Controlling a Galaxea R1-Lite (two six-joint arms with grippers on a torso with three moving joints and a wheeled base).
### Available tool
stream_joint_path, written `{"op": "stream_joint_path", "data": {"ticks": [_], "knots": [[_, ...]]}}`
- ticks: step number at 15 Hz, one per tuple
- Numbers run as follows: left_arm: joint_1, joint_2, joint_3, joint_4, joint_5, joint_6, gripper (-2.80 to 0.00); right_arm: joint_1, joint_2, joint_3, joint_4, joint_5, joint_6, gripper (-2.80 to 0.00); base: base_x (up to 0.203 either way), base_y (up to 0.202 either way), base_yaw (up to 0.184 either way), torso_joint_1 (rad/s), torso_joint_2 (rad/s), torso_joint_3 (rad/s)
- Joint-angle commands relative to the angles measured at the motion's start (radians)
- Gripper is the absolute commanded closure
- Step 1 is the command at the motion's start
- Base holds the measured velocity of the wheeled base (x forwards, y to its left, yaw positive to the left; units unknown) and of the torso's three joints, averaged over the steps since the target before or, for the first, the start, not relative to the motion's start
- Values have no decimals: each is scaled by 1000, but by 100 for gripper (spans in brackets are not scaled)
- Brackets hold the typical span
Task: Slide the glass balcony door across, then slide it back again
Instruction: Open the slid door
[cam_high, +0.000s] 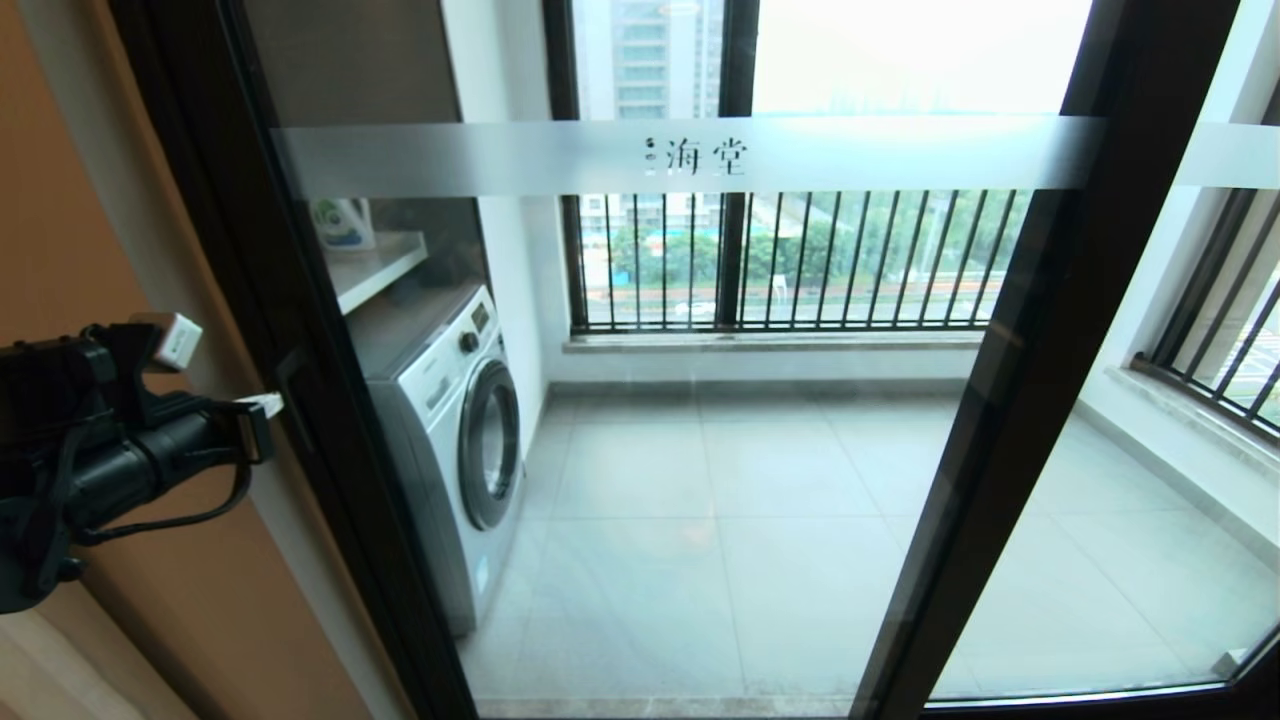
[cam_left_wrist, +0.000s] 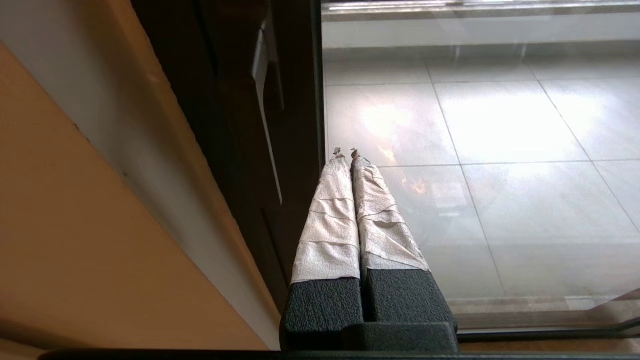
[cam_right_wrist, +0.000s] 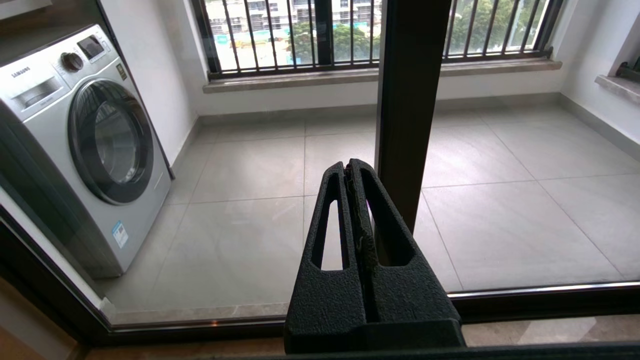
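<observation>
Glass balcony door (cam_high: 690, 400) beside left pincer (cam_high: 262, 405)

Glass balcony door (cam_high: 640, 420): clear, smooth glass with faint reflections; frosted matt band (cam_high: 690, 156) across it; frame (cam_high: 330, 400) dark brown-black metal, satin finish
Handle (cam_left_wrist: 261, 75): smooth, with a pale sheen along its edge
Left gripper (cam_left_wrist: 346, 151): fingers (cam_left_wrist: 330, 220) wrapped in whitish, wrinkled, crackled tape, matt; bases black, rough-grained plastic
Right gripper (cam_right_wrist: 350, 165): black, pebbled matt plastic, slotted
Balcony floor (cam_high: 760, 500): grey tiles, smooth, low sheen
Washing machine (cam_high: 450, 420): silver-grey glossy casing, dark glass porthole
Wall (cam_high: 60, 230): orange-tan, smooth, matt
Railing bars (cam_high: 800, 255): black metal
</observation>
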Motion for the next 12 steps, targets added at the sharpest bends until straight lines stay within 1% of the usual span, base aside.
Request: {"op": "stream_joint_path", "data": {"ticks": [1, 4, 6, 10, 12], "knots": [[9, -16, -18, -4, -3, 3, 0, 0, 0, 12, 0, 0, 0, 0, 0, 0, 0, 0, 0, 0], [43, 54, -57, -5, 3, 7, 0, 0, -1, 12, 0, 0, 0, 0, 0, 0, 0, 0, 0, 0], [78, 115, -108, -5, 4, 8, 0, 0, 1, 12, 0, 0, 0, 0, 0, 0, 0, 0, 0, 0], [109, 200, -202, -5, 7, 14, 0, 0, 0, 12, 0, 0, 0, 0, 0, 0, 0, 0, 0, 0], [111, 217, -215, -5, 7, 18, 0, 0, -1, 12, 0, 0, 0, 0, 0, 0, 0, 0, 0, 0]]}}
